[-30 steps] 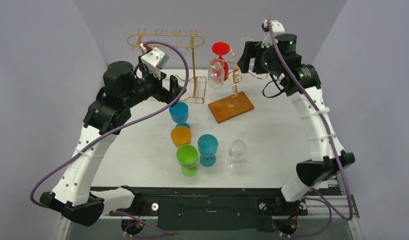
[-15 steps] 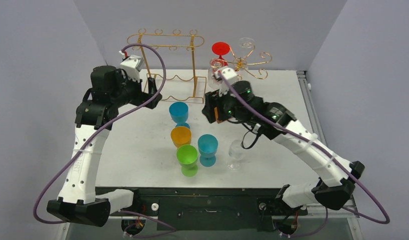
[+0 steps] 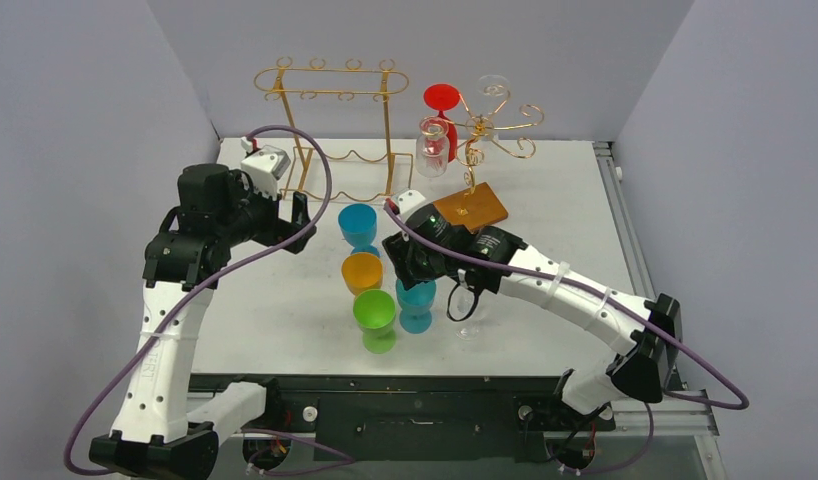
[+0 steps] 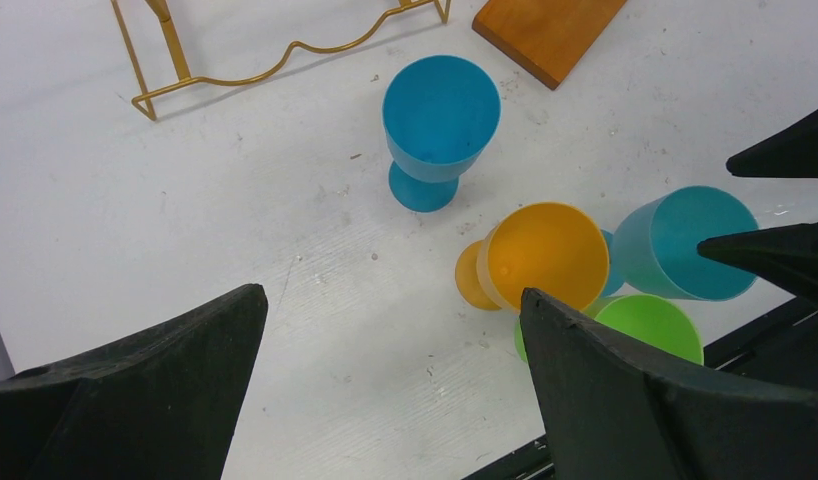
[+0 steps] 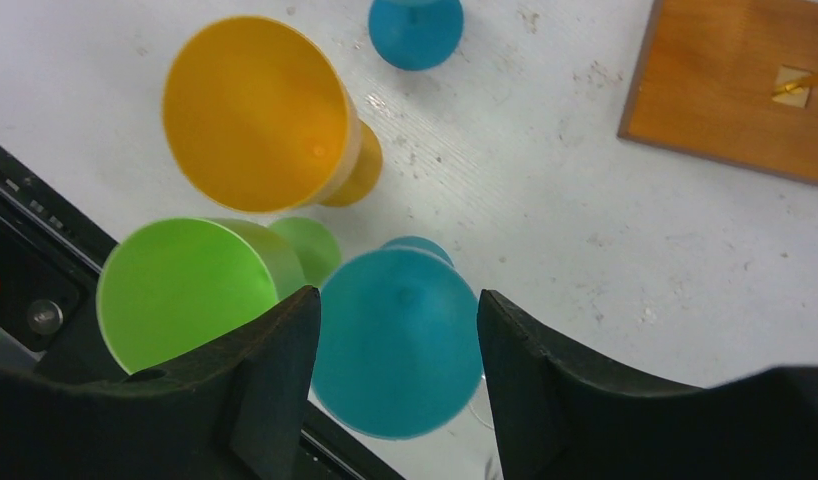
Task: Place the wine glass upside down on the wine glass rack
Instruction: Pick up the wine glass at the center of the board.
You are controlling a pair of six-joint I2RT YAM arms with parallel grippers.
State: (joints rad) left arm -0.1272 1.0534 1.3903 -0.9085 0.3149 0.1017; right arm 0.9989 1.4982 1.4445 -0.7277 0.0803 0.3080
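A teal wine glass [image 3: 416, 297] stands upright on the table beside an orange one [image 3: 362, 271], a green one [image 3: 374, 313], a blue one [image 3: 358, 224] and a clear one [image 3: 473, 306]. My right gripper [image 3: 409, 268] is open just above the teal glass [image 5: 400, 340]; in the right wrist view its bowl sits between the fingers with no gap on either side. My left gripper [image 3: 303, 222] is open and empty, left of the blue glass [image 4: 440, 110]. The gold tree rack [image 3: 482, 127] on a wooden base [image 3: 472, 207] holds a red glass [image 3: 442, 98] and a clear glass [image 3: 432, 146] upside down.
A second gold wire rack [image 3: 333, 120] stands at the back left, its foot in the left wrist view [image 4: 275, 68]. In the right wrist view the orange glass [image 5: 255, 115] and green glass [image 5: 180, 290] crowd the teal one on the left. The table's near edge is close.
My right arm has swung from the tree rack at the back down to the teal glass. My left arm has pulled back to the left and lower, away from the wire rack.
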